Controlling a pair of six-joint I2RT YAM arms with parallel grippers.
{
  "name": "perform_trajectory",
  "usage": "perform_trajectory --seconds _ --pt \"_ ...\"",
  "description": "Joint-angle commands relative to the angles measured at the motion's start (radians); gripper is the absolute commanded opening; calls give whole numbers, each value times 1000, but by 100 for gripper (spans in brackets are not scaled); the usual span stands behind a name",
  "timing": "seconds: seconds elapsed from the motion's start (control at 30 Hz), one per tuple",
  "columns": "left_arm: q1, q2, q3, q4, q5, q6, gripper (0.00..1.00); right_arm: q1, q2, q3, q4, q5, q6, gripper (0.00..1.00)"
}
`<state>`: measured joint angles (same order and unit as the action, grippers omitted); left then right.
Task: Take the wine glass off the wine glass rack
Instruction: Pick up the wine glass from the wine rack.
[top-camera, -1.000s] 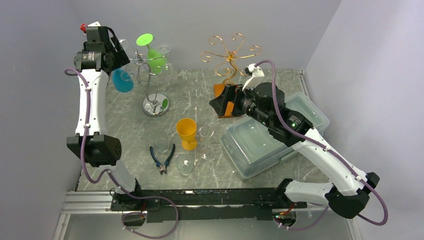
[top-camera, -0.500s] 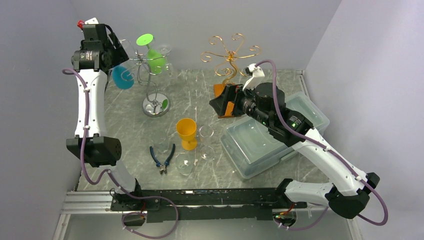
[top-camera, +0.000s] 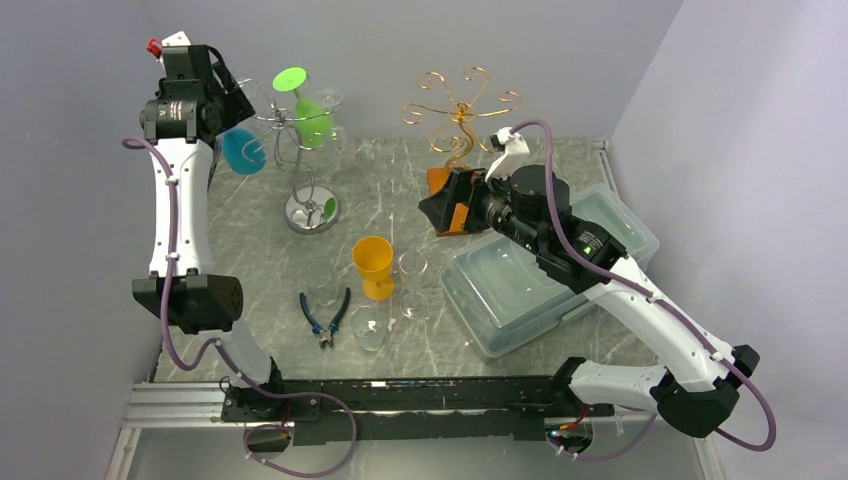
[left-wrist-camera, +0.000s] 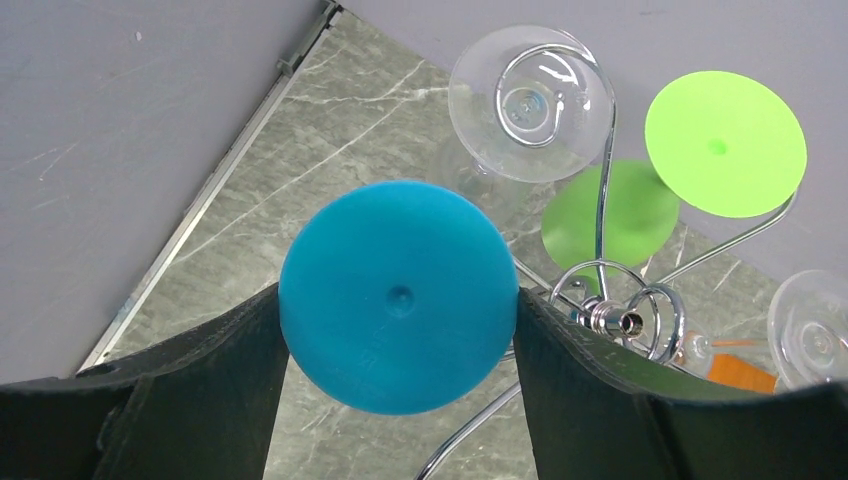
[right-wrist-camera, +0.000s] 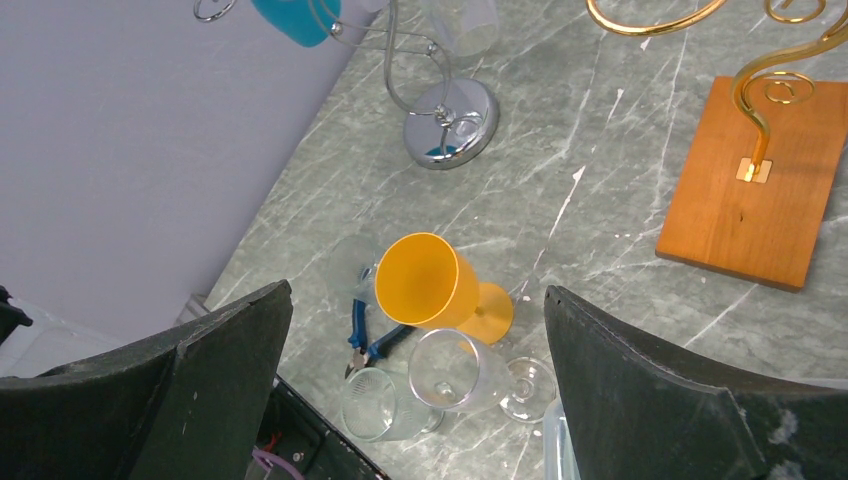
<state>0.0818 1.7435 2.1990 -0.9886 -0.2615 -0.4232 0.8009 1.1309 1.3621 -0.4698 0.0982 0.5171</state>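
Blue wine glass (left-wrist-camera: 398, 297) has its foot pinched between the left gripper (left-wrist-camera: 397, 312) fingers.

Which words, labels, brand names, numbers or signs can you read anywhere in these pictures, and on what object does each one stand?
No text can be read in any view.
On the left arm's wrist motor: pale markings, too small to read.
On the blue wine glass, green wine glass, wooden base, yellow goblet and pliers: no print visible.

Blue glass (left-wrist-camera: 398, 296), grn glass (left-wrist-camera: 725, 143), chrome rack (left-wrist-camera: 612, 321)
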Motion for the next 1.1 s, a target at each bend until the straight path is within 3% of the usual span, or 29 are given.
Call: perform_trajectory --seconds 0.0,0.43,1.07 --pt "6 -40 23 27 -51 -43 46 2 -23 -8 40 4 6 100" --pt "6 -46 -14 85 -98 -62 44 1 -16 0 33 -2 4 100" --pt "5 16 18 99 12 -28 43 1 -16 5 26 3 3 100"
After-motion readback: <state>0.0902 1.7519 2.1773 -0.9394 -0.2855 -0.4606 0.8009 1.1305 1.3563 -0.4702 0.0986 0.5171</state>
